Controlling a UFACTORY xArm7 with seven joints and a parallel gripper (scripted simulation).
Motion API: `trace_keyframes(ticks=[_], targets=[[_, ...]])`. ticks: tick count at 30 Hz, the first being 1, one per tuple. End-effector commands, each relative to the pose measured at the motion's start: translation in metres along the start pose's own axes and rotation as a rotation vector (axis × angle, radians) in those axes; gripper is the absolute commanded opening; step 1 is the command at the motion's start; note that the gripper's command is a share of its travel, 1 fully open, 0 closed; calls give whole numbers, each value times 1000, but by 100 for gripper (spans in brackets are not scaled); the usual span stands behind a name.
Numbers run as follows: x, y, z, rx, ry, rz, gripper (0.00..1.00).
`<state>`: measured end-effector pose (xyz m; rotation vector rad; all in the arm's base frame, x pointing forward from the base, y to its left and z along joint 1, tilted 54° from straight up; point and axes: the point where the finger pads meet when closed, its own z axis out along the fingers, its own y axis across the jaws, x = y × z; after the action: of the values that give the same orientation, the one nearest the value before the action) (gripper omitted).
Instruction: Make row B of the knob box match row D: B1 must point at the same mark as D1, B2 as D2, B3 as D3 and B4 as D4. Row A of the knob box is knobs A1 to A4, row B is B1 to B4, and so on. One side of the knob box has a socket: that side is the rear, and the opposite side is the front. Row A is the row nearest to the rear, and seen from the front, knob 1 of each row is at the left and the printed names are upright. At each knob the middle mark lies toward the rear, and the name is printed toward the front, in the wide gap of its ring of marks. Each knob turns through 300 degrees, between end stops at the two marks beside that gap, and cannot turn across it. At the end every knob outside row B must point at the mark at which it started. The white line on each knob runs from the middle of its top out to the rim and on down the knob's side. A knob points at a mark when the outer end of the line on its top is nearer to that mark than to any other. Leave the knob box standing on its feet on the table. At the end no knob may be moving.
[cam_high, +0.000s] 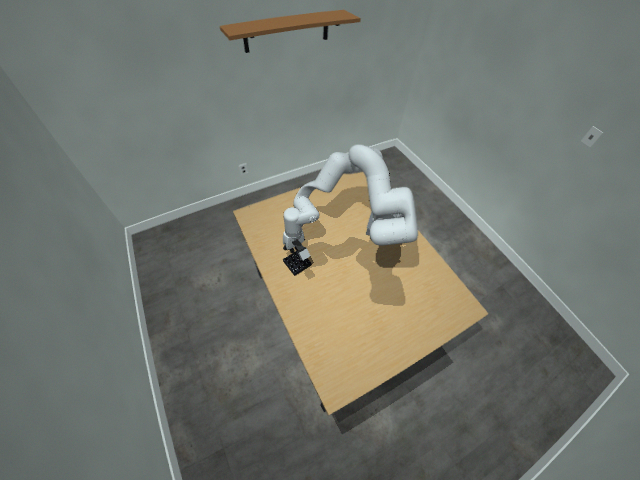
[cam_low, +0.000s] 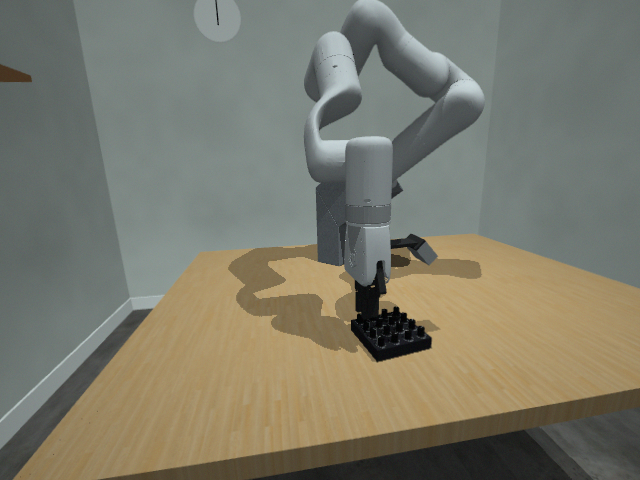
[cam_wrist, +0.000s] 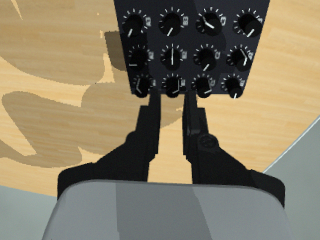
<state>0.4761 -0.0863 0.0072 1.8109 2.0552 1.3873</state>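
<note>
Standing on the wooden table (cam_high: 356, 330) (cam_low: 258, 392) (cam_wrist: 295, 65), the black knob box (cam_high: 299, 263) (cam_low: 405, 350) (cam_wrist: 190, 41) had the gripper (cam_high: 292, 251) (cam_low: 368, 314) (cam_wrist: 172, 103) right down at one edge. Its two fingers stood a little apart with nothing clamped between them, one tip to either side of knob B1 (cam_wrist: 172, 86) as the wrist view showed it. The neighbouring knobs, A1 (cam_wrist: 142, 86) and C1 (cam_wrist: 203, 85), crowded close outside those tips; whether metal touched either, I couldn't tell. Overhead, the white arm (cam_high: 379, 188) (cam_low: 368, 170) threw broad shadows across the wood. A brown shelf (cam_high: 289, 24) (cam_low: 14, 74) hung on the wall, well apart from the work, and a pale round disc (cam_low: 206, 23) was cut off at the top of the exterior view. The wrist view also cut off the far end of the box, knob 4 of each row included, while the fingers hid some nearer knobs from the exterior side. Short black knobs filled the box top in a grid, their names too small to read from across the room.
</note>
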Motion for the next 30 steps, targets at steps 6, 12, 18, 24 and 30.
trace_keyframes(ticks=[6,12,18,24,30], targets=[[-2,1,7,-2,-3,0,19],[-2,1,9,-2,-3,0,19],[-2,1,10,-2,-3,0,19],[-2,1,10,-2,-3,0,19],[-2,1,10,-2,-3,0,19]])
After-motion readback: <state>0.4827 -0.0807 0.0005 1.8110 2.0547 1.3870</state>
